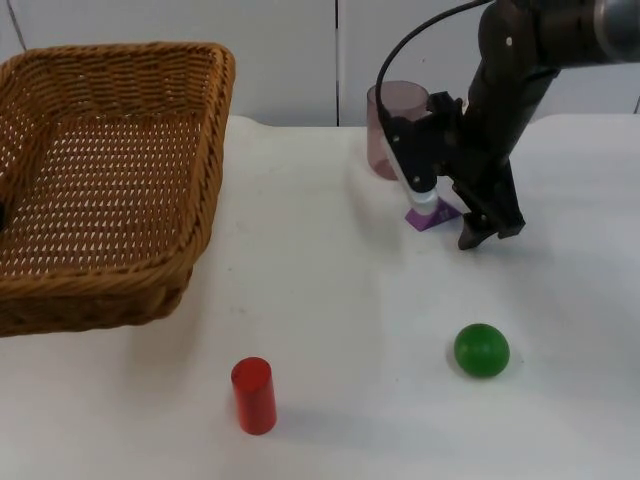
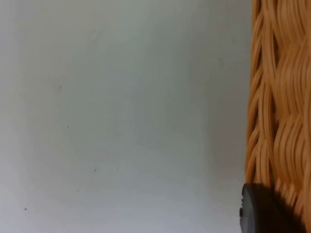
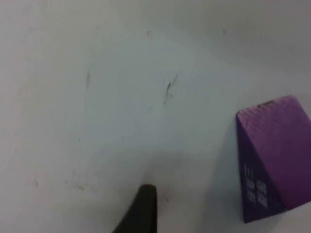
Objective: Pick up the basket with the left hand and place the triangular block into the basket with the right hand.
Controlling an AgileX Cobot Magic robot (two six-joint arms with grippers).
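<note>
The woven wicker basket (image 1: 110, 170) hangs tilted above the table's left side. Its wall (image 2: 279, 107) lies against my left gripper's fingertip (image 2: 262, 211), and the gripper appears shut on the basket's left rim, at the top view's left edge. The purple triangular block (image 1: 432, 215) lies on the table in front of a pink cup. My right gripper (image 1: 455, 228) reaches down at the block, open, holding nothing. One of its fingertips (image 3: 141, 208) stands on the table a short way from the block (image 3: 272, 160), not touching it.
A translucent pink cup (image 1: 395, 125) stands just behind the block and the right arm. A green ball (image 1: 481, 350) lies at the front right and a red cylinder (image 1: 254, 395) stands upright at the front centre.
</note>
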